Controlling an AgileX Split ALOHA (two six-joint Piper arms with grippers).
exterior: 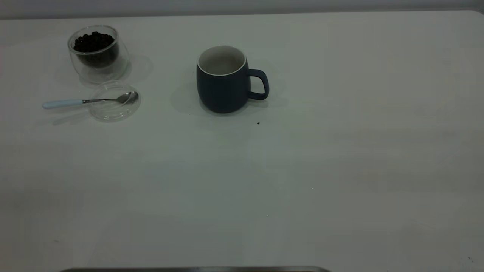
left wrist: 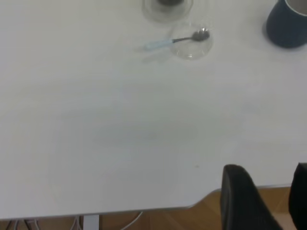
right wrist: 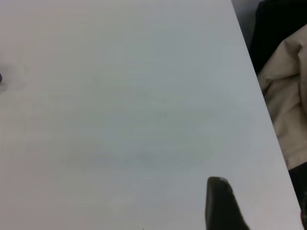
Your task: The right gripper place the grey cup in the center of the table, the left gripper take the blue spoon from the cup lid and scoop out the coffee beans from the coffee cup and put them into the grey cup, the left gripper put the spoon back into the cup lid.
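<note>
The grey cup [exterior: 223,81] stands upright near the table's [exterior: 302,170] far middle, its handle to the right; it also shows in the left wrist view [left wrist: 288,24]. The coffee cup [exterior: 96,53], holding coffee beans [exterior: 93,41], stands at the far left. In front of it lies the cup lid [exterior: 113,102] with the blue spoon [exterior: 75,102] resting bowl-in-lid, handle pointing left. The left wrist view shows the spoon [left wrist: 168,42] and lid [left wrist: 192,44] far off. My left gripper [left wrist: 268,191] is open and empty over the table's near edge. My right gripper [right wrist: 261,206] is open and empty over bare table.
A tiny dark speck [exterior: 258,122] lies just in front of the grey cup. A dark strip [exterior: 196,269] runs along the near edge. In the right wrist view, beige cloth [right wrist: 288,96] lies beyond the table's side edge. Wooden floor [left wrist: 192,218] shows below the near edge.
</note>
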